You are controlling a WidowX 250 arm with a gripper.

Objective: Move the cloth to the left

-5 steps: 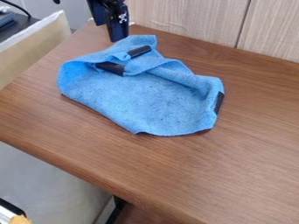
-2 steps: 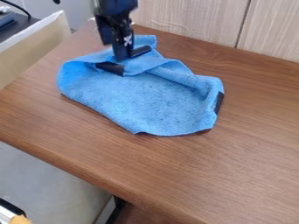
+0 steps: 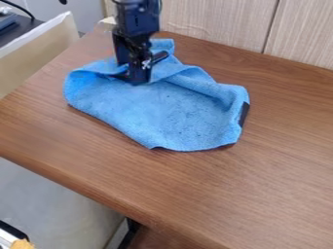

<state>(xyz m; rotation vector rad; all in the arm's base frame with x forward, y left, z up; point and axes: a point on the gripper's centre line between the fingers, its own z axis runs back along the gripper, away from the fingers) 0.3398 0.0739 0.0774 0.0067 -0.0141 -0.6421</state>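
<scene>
The black two-finger gripper [image 3: 131, 74] hangs over the far left part of the blue cloth [image 3: 162, 109], its fingers apart. The cloth lies rumpled on the wood-grain tabletop [image 3: 260, 185]; behind it stands a pale wall panel [image 3: 218, 22].

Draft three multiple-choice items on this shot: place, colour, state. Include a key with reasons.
1. Where is the gripper?
A) At the cloth's upper-left folds
B) At the cloth's right end
C) At the table's near edge

2. What colour is the cloth?
A) Red
B) Yellow
C) Blue

3. How does the cloth lie?
A) Perfectly flat
B) Rumpled
C) Rolled into a tube

Key:
1 A: the gripper overlaps those folds.
2 C: its broad face is blue.
3 B: ridges and turned-over edges show.
</scene>
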